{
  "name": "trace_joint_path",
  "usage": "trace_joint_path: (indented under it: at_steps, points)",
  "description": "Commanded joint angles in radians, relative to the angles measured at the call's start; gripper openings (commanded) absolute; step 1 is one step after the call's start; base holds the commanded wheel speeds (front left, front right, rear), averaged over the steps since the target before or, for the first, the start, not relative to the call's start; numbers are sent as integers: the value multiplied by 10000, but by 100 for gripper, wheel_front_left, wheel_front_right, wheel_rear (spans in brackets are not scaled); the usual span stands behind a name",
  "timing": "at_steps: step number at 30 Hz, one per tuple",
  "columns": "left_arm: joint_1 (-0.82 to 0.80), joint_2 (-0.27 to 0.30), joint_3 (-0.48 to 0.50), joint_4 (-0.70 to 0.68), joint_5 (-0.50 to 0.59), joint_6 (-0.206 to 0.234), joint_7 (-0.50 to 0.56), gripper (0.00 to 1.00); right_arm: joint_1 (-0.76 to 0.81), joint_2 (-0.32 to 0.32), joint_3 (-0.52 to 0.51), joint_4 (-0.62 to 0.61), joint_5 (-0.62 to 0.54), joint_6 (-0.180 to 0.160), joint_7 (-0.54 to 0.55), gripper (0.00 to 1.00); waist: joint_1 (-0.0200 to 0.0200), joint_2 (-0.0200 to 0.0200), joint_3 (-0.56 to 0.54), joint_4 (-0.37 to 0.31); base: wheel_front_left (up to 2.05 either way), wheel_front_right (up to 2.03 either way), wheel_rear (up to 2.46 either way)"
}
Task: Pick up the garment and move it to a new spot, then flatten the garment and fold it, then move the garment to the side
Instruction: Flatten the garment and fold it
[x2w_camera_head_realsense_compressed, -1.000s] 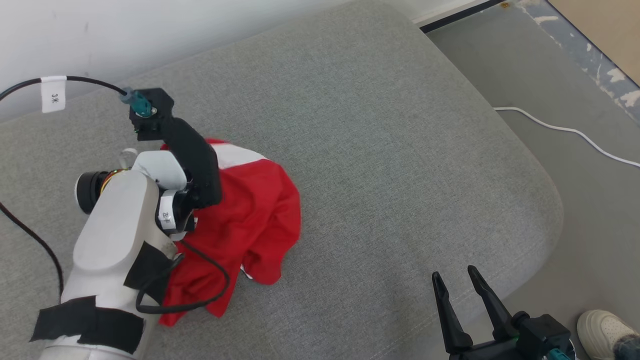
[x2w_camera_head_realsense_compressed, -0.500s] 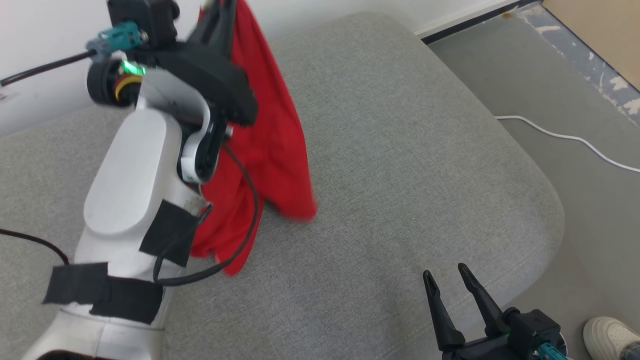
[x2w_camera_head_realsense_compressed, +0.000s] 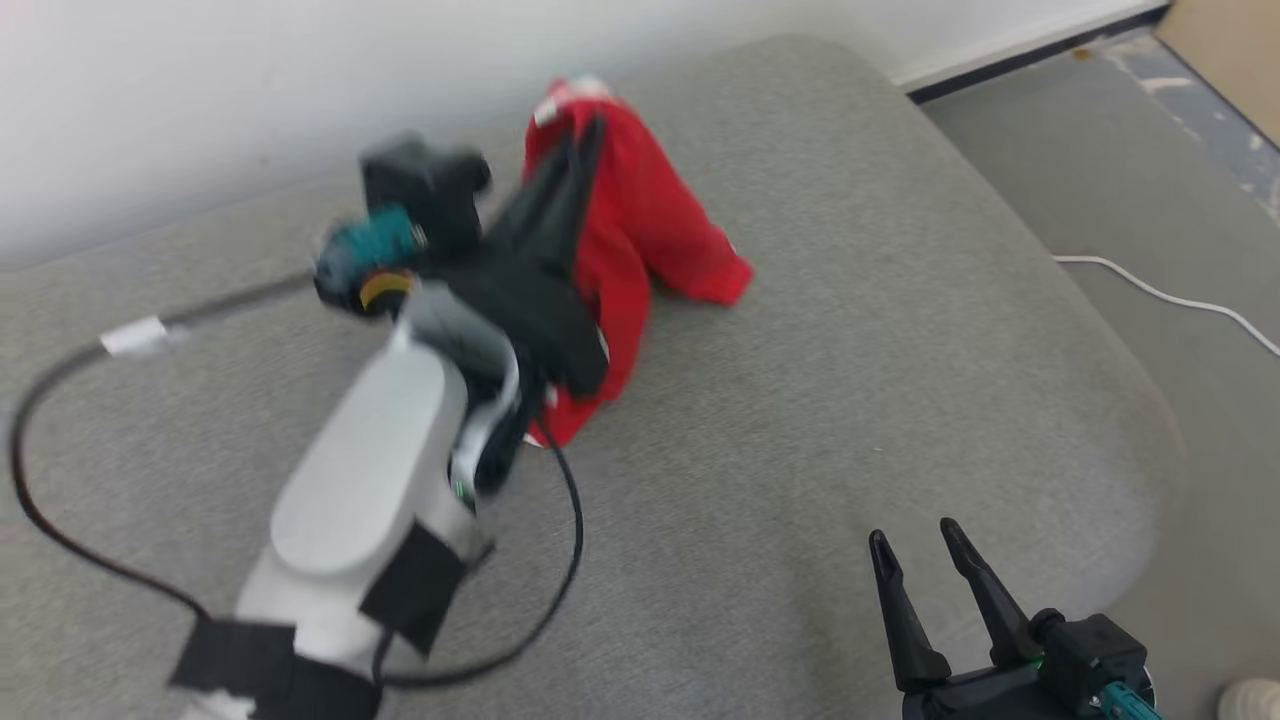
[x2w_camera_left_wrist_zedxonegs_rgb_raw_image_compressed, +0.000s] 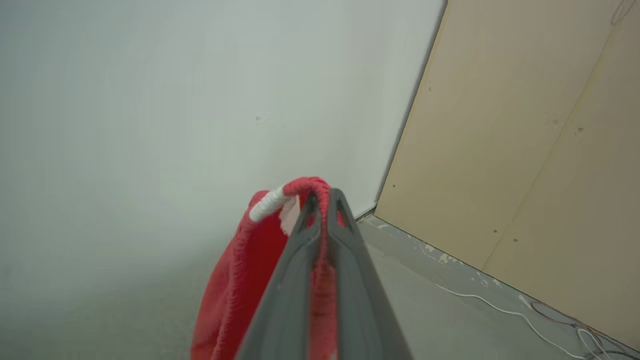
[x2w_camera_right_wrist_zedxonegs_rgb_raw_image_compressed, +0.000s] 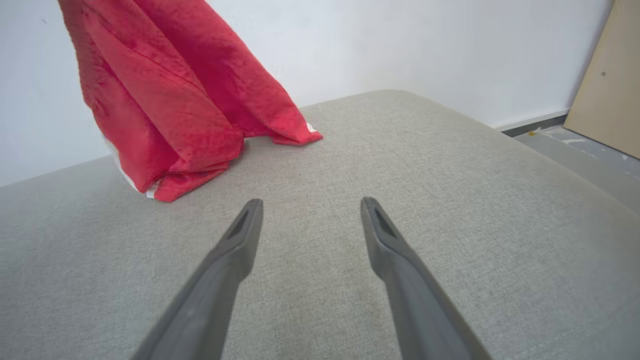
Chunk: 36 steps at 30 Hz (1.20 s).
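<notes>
— Clamped shut at the left pincer (x2w_camera_left_wrist_zedxonegs_rgb_raw_image_compressed: 322, 192), nipping a white-trimmed fold of the crumpled red fabric garment (x2w_camera_head_realsense_compressed: 650, 220) right at the tips.

— Lifted clear?

— Not quite. Hoisted high from that one pinch and draped down in long folds, yet seemingly resting on the wide grey woven cushion (x2w_camera_head_realsense_compressed: 850, 400) at the lower hem. Over toward the far edge, by the plain white wall (x2w_camera_head_realsense_compressed: 200, 100).

— Why held like that?

— Probably to shake out the crumple by hanging while carrying to a fresh spot. Looks like the first step, with flattening and folding not yet started.

— And the right pincer (x2w_camera_right_wrist_zedxonegs_rgb_raw_image_compressed: 311, 204)?

— Spread wide, holding nothing, hovering low over bare cushion near the front edge, well apart from the cloth. Likely parked there to leave room, and handy for catching a loose corner at laydown.

— Anything to read?

— Spotted a small white tag (x2w_camera_head_realsense_compressed: 135, 335) on the thick black cable (x2w_camera_head_realsense_compressed: 240, 300) running off the left wrist, but too blurred to make out. No brand visible on the garment either.
</notes>
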Motion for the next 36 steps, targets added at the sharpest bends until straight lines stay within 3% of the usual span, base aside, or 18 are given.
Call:
trace_joint_path:
  at_steps: [1, 9, 16, 32, 36]
  points:
    - [599, 130, -221, -115, -56, -54, -82, 0, 53, -34, -48, -60, 22, -22, -15, 100, 0, 1, 94, 684, 0, 0, 0]
    - [3285, 979, -983, -830, -470, -61, 137, 0, 107, -183, -111, -117, -51, -22, -16, 100, 0, 1, -26, 1949, 0, 0, 0]
    - [5233, 1851, -772, -1661, -769, 306, 236, 0, 147, -248, -56, -58, 21, -22, -5, 100, 0, 1, -309, 2457, 0, 0, 0]
    - [7314, 3112, -454, -1896, -291, 1581, -142, 0, 242, -317, 144, 40, 157, -22, 65, 100, 0, 1, -832, 2400, 0, 0, 0]
    - [7495, 3199, -439, -1751, -192, 1816, -185, 0, 311, -310, 158, 60, 192, -22, 70, 100, 0, 1, -943, 2357, 0, 0, 0]
